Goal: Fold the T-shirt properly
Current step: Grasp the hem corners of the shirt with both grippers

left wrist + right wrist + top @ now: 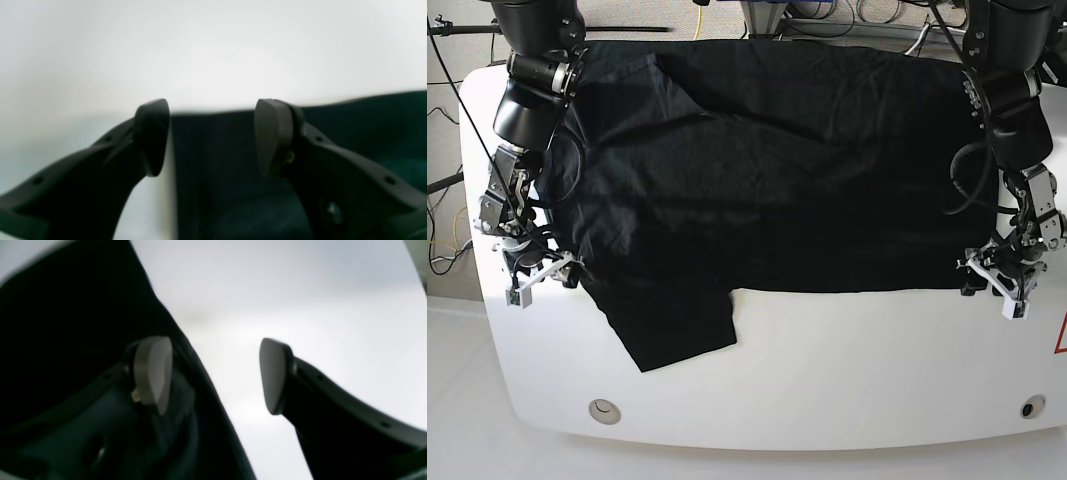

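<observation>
We have the black T-shirt spread across the white counter, both end effectors spread wide at its near edge, left, right. It looks soft and floppy, so we'd pinch the corners.

Bare tabletop lies open in front of the T-shirt, which covers everything behind; one sleeve juts into that strip.

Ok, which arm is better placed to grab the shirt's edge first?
Left, probably: the shirt fills the gap between the left gripper's open fingers. The right gripper straddles an edge too, but its gap shows mostly bare table.
</observation>
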`<state>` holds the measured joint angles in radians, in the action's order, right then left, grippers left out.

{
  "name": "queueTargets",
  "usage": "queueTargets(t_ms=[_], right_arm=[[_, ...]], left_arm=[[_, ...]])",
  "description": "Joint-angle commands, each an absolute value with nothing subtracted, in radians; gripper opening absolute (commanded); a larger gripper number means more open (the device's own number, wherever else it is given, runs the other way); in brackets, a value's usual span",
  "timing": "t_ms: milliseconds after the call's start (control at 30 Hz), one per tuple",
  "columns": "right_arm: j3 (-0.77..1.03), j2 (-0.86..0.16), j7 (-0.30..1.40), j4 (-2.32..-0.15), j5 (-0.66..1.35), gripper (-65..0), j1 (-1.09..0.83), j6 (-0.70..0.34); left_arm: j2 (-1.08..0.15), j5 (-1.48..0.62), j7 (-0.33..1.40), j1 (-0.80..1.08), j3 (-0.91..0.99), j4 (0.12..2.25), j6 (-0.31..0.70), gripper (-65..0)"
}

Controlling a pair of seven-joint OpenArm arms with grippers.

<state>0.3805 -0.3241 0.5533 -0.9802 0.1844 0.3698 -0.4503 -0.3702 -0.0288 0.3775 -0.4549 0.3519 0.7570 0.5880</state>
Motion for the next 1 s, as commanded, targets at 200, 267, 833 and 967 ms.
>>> queueTargets(t_ms=[200, 267, 833, 967], right_arm=[[0.324, -0.350, 0.434, -0.889, 0.199, -25.7, 0.398, -0.456], [0.316, -0.349, 0.408, -0.863, 0.198, -25.7, 0.408, -0.456], [0.372, -0.309, 0.333, -0.685, 0.090, -25.5, 0.529, -0.457], [0.367, -0.313, 0.307, -0.616, 0.103, -25.4, 0.545, -0.456]], left_arm=[[-0.401, -0.051, 0.310, -0.536, 0.373, 0.599, 0.606, -28.0], [-0.403, -0.050, 0.304, -0.545, 0.371, 0.577, 0.610, -28.1], [-0.414, -0.044, 0.310, -0.541, 0.356, 0.590, 0.589, -27.8], [-0.416, -0.043, 0.314, -0.542, 0.362, 0.587, 0.582, -27.5]])
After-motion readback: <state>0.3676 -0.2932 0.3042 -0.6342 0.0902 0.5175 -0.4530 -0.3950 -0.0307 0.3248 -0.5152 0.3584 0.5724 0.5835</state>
